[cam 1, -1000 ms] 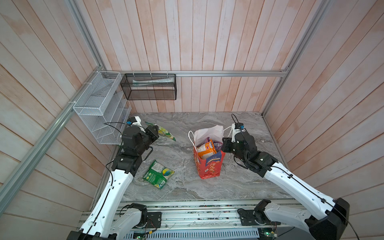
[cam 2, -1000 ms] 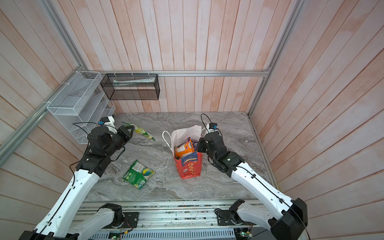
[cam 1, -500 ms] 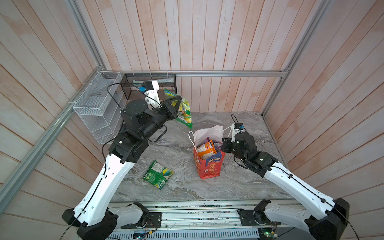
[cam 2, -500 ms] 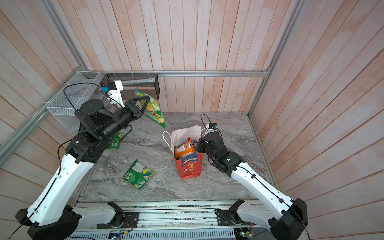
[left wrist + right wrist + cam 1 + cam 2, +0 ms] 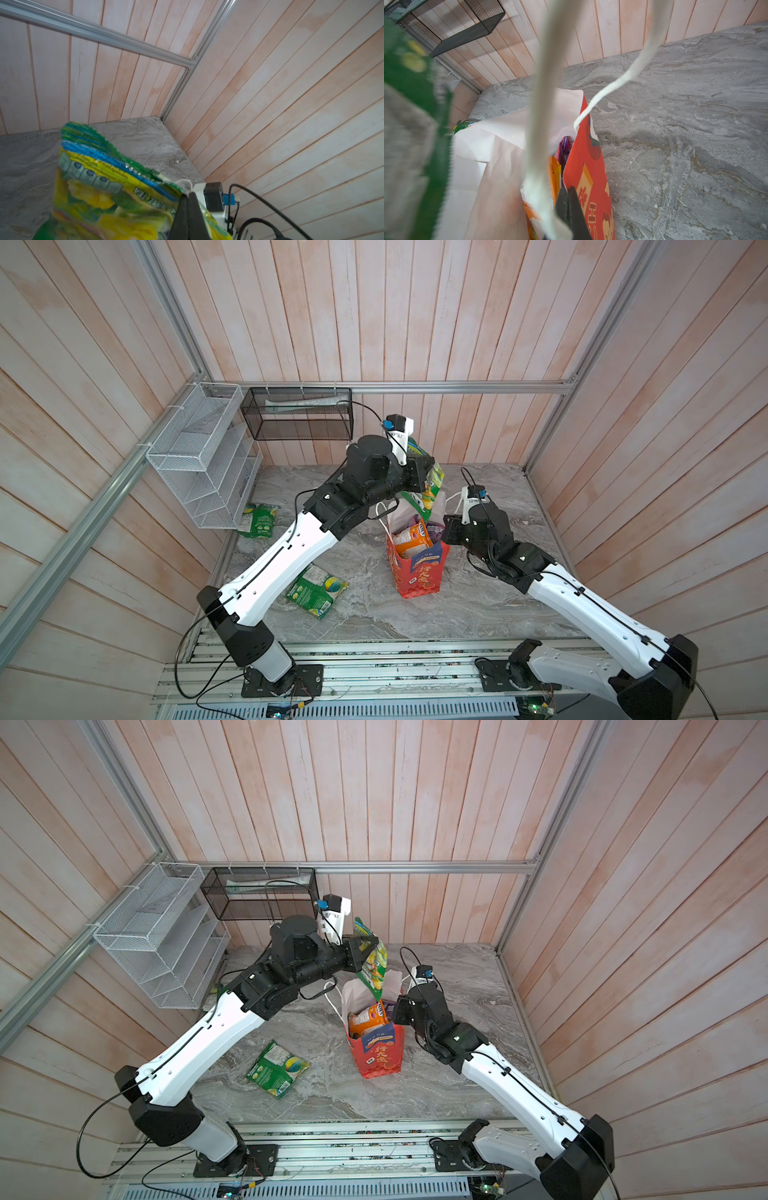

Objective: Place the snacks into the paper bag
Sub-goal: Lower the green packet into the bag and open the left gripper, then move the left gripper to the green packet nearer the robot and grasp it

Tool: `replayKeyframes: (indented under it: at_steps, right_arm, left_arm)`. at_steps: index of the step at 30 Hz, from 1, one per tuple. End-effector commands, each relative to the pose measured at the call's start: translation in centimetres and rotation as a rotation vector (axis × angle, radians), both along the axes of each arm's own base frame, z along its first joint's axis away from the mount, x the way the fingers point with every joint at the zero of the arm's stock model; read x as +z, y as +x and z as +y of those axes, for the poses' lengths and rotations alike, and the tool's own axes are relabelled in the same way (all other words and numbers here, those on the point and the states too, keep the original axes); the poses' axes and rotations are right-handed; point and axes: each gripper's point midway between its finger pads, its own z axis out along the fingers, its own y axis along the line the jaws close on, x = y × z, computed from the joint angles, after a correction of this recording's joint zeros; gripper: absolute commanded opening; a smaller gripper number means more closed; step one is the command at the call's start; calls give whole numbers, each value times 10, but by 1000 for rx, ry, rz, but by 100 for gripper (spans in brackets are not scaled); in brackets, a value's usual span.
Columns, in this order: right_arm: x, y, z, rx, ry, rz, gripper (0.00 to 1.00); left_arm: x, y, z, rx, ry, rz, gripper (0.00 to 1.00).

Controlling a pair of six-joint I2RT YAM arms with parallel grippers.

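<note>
Green snack packet [image 5: 432,485] pinched in the closed left gripper [image 5: 190,199], hanging above the paper bag [image 5: 419,576] mid-bench, right gripper [image 5: 569,193] clamped on the bag's rim, second green packet [image 5: 318,591] front-left, third green packet [image 5: 257,520] at the bench's left edge.

Upright, part-filled red paper bag [image 5: 419,577]; green snack [image 5: 430,488] aloft above its mouth.

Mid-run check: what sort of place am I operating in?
Probably a purpose-built robot test cell, not a home: plank walls braced by aluminium framing, a marble-look tabletop, arm bases mounted on a slotted rail.
</note>
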Motion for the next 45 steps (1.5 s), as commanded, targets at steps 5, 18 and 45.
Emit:
replayKeyframes:
  at_steps: [5, 18, 45]
  right_arm:
    - [6, 0, 1, 9, -8, -10, 0]
    - [7, 0, 0, 3, -10, -13, 0]
    - [3, 3, 2, 5, -23, -3, 0]
  left_arm:
    - [-17, -10, -8, -52, 69, -93, 0]
    - [-28, -24, 4, -54, 63, -44, 0]
    - [-23, -46, 65, 109, 64, 42, 64]
